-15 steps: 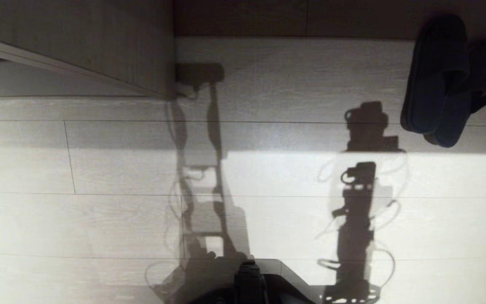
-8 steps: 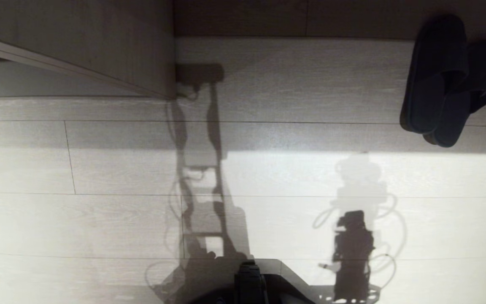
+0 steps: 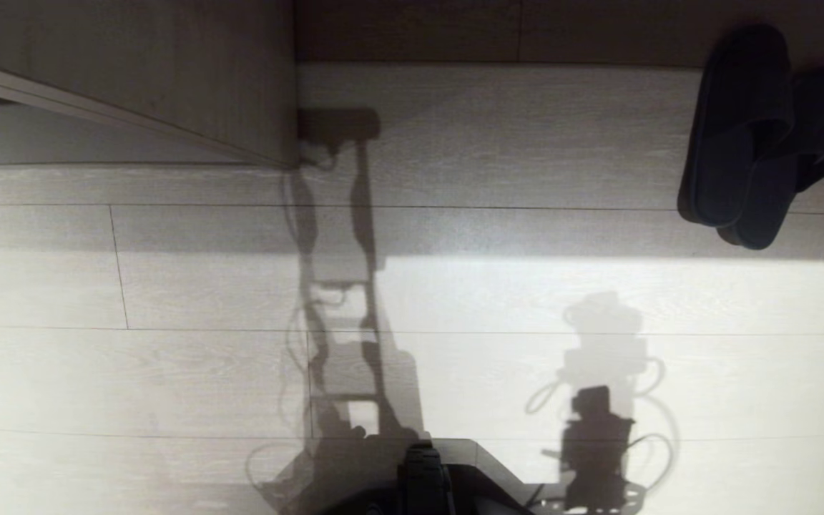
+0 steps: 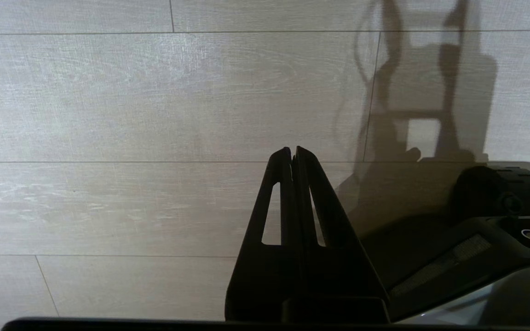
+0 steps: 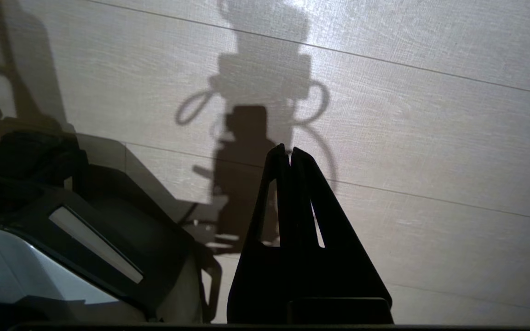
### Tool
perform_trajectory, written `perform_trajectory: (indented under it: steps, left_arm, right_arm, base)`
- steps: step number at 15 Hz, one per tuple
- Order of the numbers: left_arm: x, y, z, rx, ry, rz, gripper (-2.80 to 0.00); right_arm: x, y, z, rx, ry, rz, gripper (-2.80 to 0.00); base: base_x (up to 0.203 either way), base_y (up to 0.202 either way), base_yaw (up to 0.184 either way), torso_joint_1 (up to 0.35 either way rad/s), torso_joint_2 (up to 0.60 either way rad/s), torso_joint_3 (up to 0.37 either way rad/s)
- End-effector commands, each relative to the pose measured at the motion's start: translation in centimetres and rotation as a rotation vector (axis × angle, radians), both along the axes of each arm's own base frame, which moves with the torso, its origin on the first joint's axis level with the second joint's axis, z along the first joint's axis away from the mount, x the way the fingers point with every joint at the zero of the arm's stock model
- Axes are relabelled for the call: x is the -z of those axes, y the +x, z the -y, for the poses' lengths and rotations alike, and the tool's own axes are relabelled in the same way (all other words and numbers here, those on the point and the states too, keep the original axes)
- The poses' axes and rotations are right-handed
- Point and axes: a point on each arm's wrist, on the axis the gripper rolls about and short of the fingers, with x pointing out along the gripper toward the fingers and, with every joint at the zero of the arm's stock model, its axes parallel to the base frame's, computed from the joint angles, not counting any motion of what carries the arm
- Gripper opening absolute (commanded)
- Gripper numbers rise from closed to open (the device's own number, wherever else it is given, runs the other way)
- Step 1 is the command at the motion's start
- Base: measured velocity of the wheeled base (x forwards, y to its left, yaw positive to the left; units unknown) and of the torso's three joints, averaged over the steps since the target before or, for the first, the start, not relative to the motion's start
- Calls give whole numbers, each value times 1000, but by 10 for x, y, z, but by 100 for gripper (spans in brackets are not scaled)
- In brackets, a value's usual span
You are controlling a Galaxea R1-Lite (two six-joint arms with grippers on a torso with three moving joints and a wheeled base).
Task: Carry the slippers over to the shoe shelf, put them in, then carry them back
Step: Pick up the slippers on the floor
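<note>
1. While both arms hang low over the floor [image 3: 169, 372], the slippers [image 3: 755, 136] lie overlapping, far right.
2. Left gripper [image 4: 292, 151] fingers pressed together, empty.
3. Right gripper [image 5: 288, 151] likewise.

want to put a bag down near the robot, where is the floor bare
The widest bare floor runs from the cabinet at far left down to the robot's base, and on under both shut grippers. Only the far right is taken, by the slippers, overlapping against the wall.
</note>
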Motion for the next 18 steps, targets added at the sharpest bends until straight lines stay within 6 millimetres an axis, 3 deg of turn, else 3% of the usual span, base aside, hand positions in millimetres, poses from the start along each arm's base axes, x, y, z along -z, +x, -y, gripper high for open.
perform_trajectory:
  steps: [1,9,12,16,18]
  left_arm:
    - [0,0,0,-1,0,0,-280]
    - [0,0,0,-1,0,0,-280]
    - [0,0,0,-1,0,0,-280]
    - [0,0,0,-1,0,0,-280]
    - [0,0,0,-1,0,0,-280]
  right_arm:
    - [2,-2,0,3,4,15,-280]
    - [-6,-1,0,2,16,46,-280]
    - [-41,11,0,2,26,56,-280]
    - [-96,47,0,41,49,148,-280]
    - [-113,63,3,82,48,178,-280]
  base:
    - [0,0,0,0,0,0]
    - [0,0,0,0,0,0]
    - [0,0,0,0,0,0]
    - [0,0,0,0,0,0]
    - [0,0,0,0,0,0]
